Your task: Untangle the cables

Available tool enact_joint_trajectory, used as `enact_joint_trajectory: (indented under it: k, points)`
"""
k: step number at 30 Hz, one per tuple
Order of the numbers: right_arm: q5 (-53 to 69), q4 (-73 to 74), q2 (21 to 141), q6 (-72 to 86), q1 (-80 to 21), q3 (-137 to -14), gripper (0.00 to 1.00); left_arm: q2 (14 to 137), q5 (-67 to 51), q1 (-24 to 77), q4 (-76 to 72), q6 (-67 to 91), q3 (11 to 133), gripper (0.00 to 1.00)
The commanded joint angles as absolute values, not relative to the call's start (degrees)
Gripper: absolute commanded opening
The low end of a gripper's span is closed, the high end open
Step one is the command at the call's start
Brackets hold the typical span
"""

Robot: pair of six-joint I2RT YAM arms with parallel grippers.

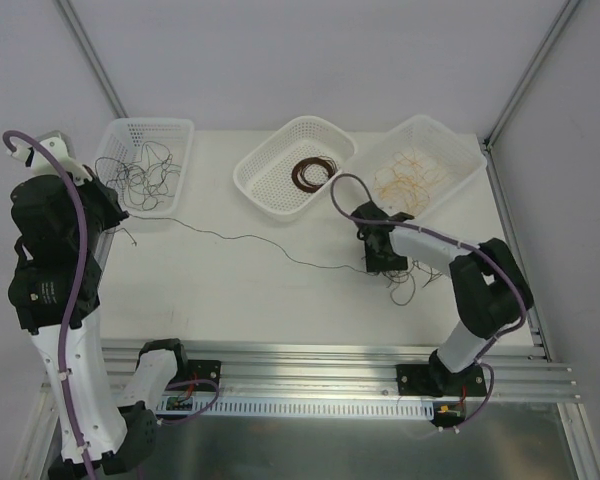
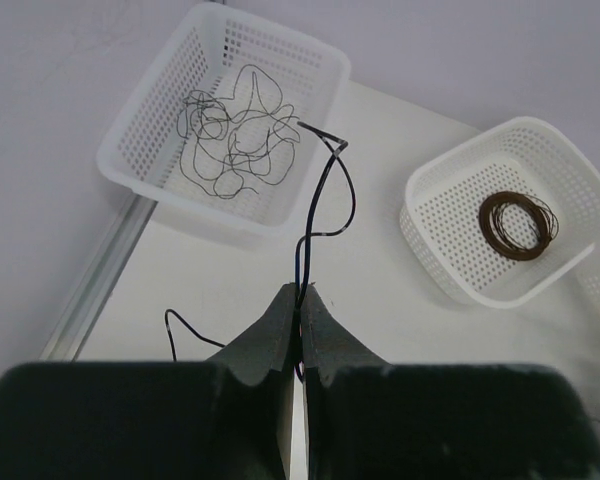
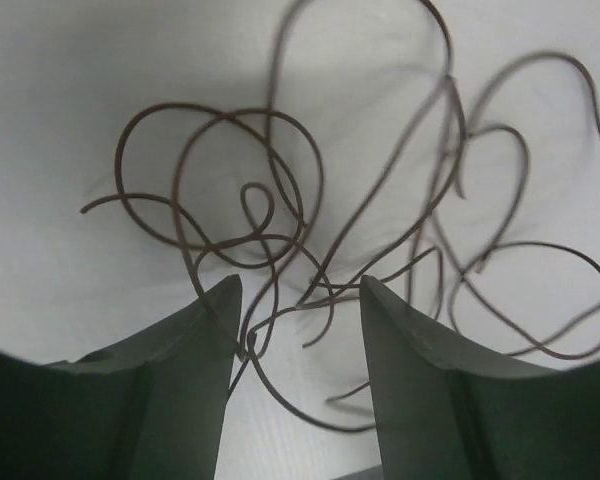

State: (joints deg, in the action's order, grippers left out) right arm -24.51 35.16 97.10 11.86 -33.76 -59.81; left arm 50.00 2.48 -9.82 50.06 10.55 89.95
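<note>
My left gripper [image 2: 300, 290] is shut on a thin black cable [image 2: 320, 190] that sticks out from its tips into the air in front of the left basket [image 2: 140, 150], where a black tangle [image 2: 235, 135] lies. In the top view this black cable [image 1: 240, 238] stretches across the table from my left gripper [image 1: 115, 212] to my right gripper [image 1: 385, 264]. My right gripper [image 3: 300, 285] stands open, low over a loose tangle of dark brown cables [image 3: 280, 200] on the table. Some strands lie between its fingers and one touches the left finger [image 3: 215, 330].
Three white mesh baskets line the far edge: the left basket [image 1: 145, 125] with black wires, the middle basket [image 1: 270, 150] with a dark brown coil [image 1: 313, 172], the right basket [image 1: 450, 140] with tan-orange wires [image 1: 405, 180]. An aluminium rail [image 1: 330, 360] runs along the near edge.
</note>
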Motion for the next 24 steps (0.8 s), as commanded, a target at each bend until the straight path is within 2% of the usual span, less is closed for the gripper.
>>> enact_joint_trajectory:
  k: [1,8,12,17,24]
  points:
    - [-22.1,35.6,89.8,14.9,-27.3,-55.1,0.54,52.0,6.9,-10.0,50.4,8.2,94.5,0.00]
    - [-14.9,35.0,81.7,15.6,-20.1,-51.3,0.52,56.7,13.4,-10.0,50.6,5.6,103.2,0.00]
    - [-11.0,35.2,78.7,15.1,-16.5,-50.9,0.52,59.2,12.8,-10.1,50.5,5.6,107.3,0.00]
    - [-7.7,36.6,77.2,12.6,-16.7,-54.0,0.53,63.8,6.3,-10.0,49.5,7.6,112.4,0.00]
    - [-2.6,37.2,74.1,9.6,-21.3,-54.8,0.63,72.9,3.5,-10.1,47.0,9.7,124.2,0.00]
